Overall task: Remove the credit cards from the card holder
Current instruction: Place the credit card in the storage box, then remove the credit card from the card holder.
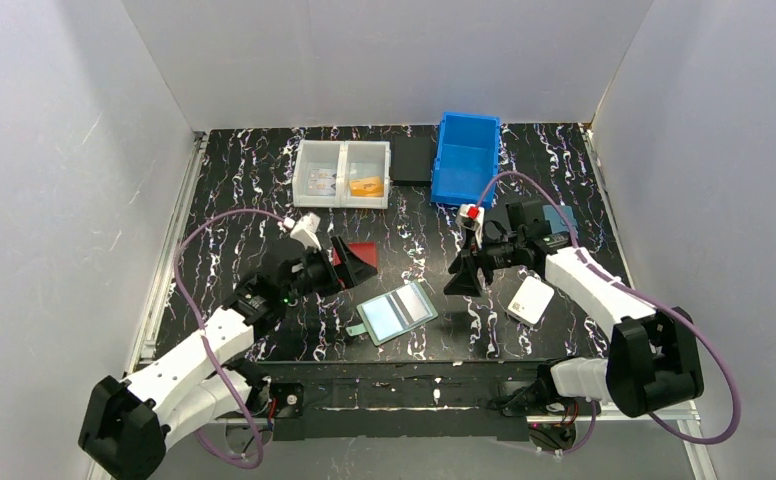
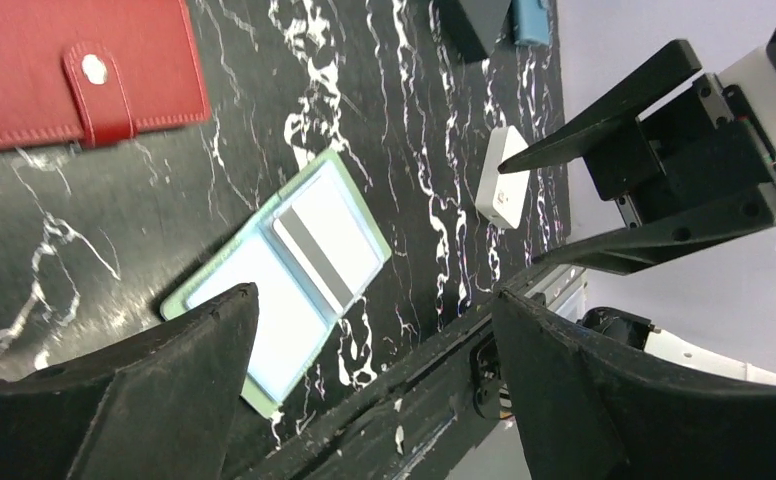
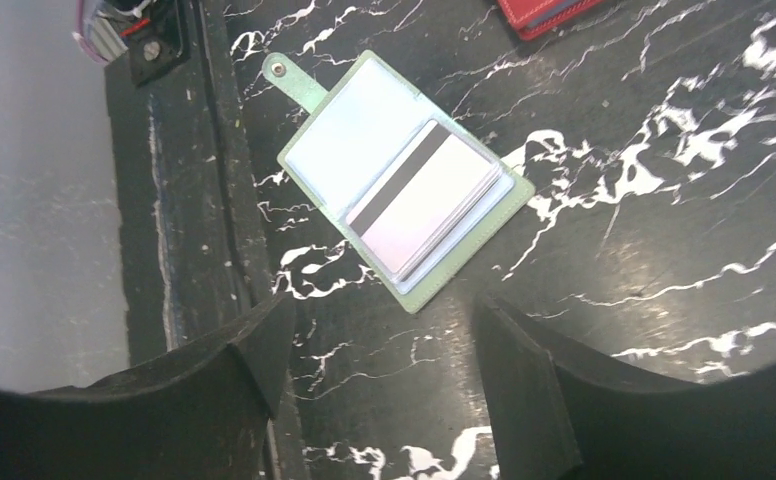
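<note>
Fingers (image 3: 554, 400) of the right gripper (image 3: 384, 335) are standing wide apart with nothing between them, hovering near one edge of the small sage-green folding card holder (image 3: 334, 150), which is lying opened flat on the table between the two arms. In the half away from its snap tab (image 3: 284, 68), a pale plastic credit card (image 3: 429, 200) with a dark magnetic stripe is sitting on top. I cannot tell how many more are lying under it. The left gripper (image 2: 374, 390) is also hanging spread and empty on the holder's other side. As I judge it, the left fingers should be pressing down on the bare half while the right ones are narrowing onto the card's exposed edge and sliding it out low and flat. Lifting straight up would likely drag the holder along. The black marble-patterned tabletop (image 1: 244, 200) is looking slick, so an unpinned holder may skate. A red leather-like wallet (image 2: 74, 70) is lying by the left gripper and a white box (image 1: 530, 299) beside the right arm. A clear two-compartment box (image 1: 342, 172), a blue plastic bin (image 1: 466, 158) and a black square pad (image 1: 412, 158) are sitting at the far side, with plain white walls (image 1: 384, 60) enclosing everything.
</note>
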Robot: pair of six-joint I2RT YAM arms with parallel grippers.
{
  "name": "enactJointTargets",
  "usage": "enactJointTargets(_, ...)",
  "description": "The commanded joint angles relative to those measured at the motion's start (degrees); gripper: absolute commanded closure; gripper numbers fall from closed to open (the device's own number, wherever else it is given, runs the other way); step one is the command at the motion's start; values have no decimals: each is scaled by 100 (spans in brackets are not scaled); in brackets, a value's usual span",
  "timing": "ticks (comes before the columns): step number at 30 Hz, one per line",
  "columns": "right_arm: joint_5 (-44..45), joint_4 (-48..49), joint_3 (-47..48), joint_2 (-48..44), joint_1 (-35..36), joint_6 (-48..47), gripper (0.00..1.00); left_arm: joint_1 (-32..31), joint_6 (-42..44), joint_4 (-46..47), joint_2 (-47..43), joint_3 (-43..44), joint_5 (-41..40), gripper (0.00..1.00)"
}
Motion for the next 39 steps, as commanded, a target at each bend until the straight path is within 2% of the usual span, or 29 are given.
enactJointTargets(1,-145,865,-99,363,207,1140,34,-567,-751,17,145,-104,-702,16)
enactJointTargets(5,-91,1191,-123,768,375,1696,39,-1024,-1094,140,411,-109,-980,16)
enactJointTargets(7,-37,1522,-205,912,400,2021,39,-1240,-1232,268,588,-131,-1057,19)
enactJointTargets(12,218,2139,-434,995,479,2843,39,-1554,-1667,1173,1050,-521,-1059,36)
enactJointTargets(20,573,2760,-542,1366,653,3918,41,-1753,-1775,1406,1453,-574,-1149,42)
enactJointTargets(35,815,2779,-474,1810,811,4165,55,-1854,-1982,1500,1732,-567,-1523,49)
enactJointTargets(37,817,2765,-459,1842,826,4161,56,-1851,-2021,1453,1652,-570,-1642,52)
enactJointTargets(39,829,2750,-443,1857,833,4154,56,-1856,-2201,1009,1616,-411,-1788,58)
